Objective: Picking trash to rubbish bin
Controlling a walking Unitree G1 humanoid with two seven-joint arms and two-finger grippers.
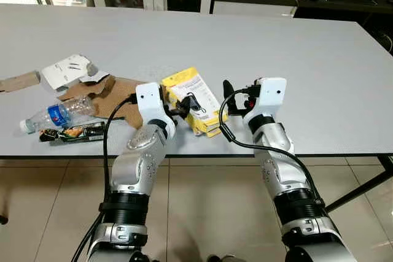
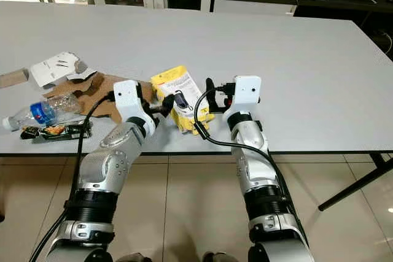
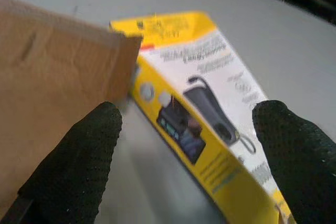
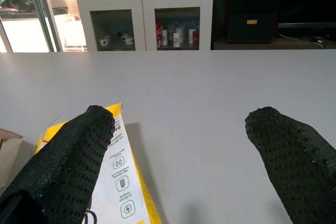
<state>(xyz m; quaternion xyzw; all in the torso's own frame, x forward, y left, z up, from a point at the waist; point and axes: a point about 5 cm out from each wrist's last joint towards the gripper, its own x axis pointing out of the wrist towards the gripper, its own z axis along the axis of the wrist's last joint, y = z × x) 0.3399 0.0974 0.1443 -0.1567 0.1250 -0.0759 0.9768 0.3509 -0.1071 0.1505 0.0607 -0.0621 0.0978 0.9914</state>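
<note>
Yellow box (image 3: 210, 129) | left gripper (image 3: 184, 156) spread over it | right gripper (image 4: 178, 150) spread beside | cabinet (image 4: 147, 19)

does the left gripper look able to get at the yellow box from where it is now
Probably yes. The left gripper is open, right at the yellow box near the table edge. In its wrist view the fingers straddle the box; only the brown cardboard crowds one side.
</note>
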